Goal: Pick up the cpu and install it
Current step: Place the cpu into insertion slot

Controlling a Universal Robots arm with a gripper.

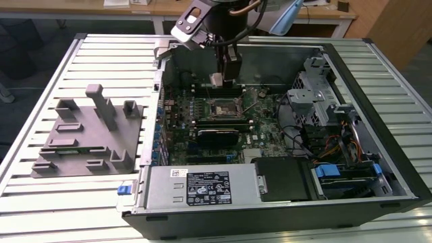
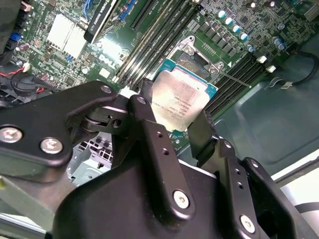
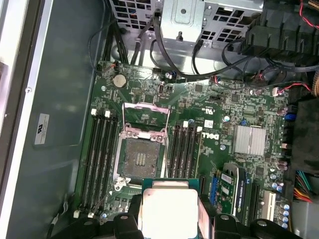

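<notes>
The cpu (image 2: 179, 102) is a flat square chip with a silvery top and a teal-green rim. My gripper (image 2: 174, 112) is shut on it, one black finger (image 2: 144, 107) on each of two opposite edges. In the exterior view the gripper (image 1: 217, 79) hangs inside the open computer case, above the motherboard and slightly behind the dark square socket (image 1: 223, 108). The first wrist view shows the cpu (image 3: 169, 209) held clear of the board, just beside the socket (image 3: 140, 158), whose metal lid (image 3: 147, 114) stands open with bare contacts inside.
Memory slots (image 3: 102, 159) flank the socket on both sides. A grey plastic holder (image 1: 88, 136) lies on the slatted table at the exterior view's left. A silver box with a black label (image 1: 202, 187) sits at the case's near edge, with drive cages and cables (image 1: 324, 111) at the right.
</notes>
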